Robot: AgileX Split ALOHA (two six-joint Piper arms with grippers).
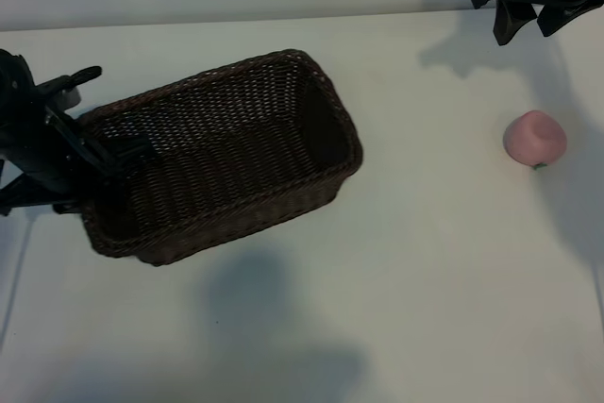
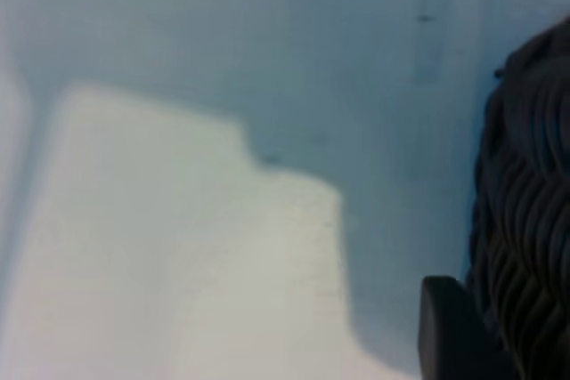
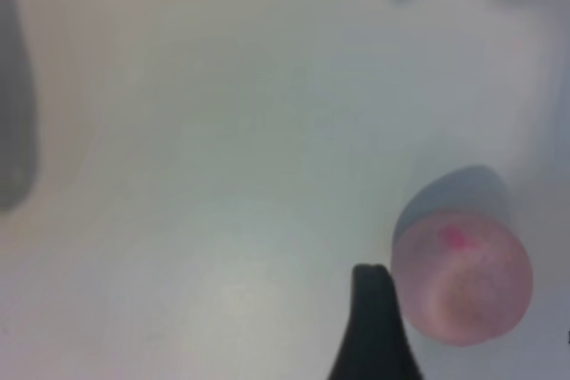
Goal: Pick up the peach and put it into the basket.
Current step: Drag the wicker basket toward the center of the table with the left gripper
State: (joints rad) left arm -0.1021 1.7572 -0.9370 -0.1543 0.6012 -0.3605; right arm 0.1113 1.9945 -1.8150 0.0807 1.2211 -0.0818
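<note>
Peach: the peach (image 1: 535, 139) sits alone on the white bench (image 1: 425, 261) at the right side, well apart from the basket (image 1: 222, 153), touched by nothing.
Basket: dark wicker, nothing in it, lying left of centre with its long axis running slantwise from near-left to far-right.
Key relation: the peach lies nearer than the right hand (image 1: 531, 21), almost straight on the near side of it and a little to the right; in the right wrist view the fruit (image 3: 463, 275) shows just beside one dark fingertip (image 3: 372, 327), not between the jaws.
Nearer arm: the right one by far; the left arm is across the basket from the fruit.
Right hand: up at the far right edge of the bench, fingers spread and released, holding nothing.
Left hand: the left hand (image 1: 118, 159) is at the basket's left end, one finger (image 2: 450, 327) pressed against the weave outside the rim and a dark finger showing inside; it looks clenched on the basket wall.
Likely next: shift and turn the basket with the left hand while the right hand stays still.
</note>
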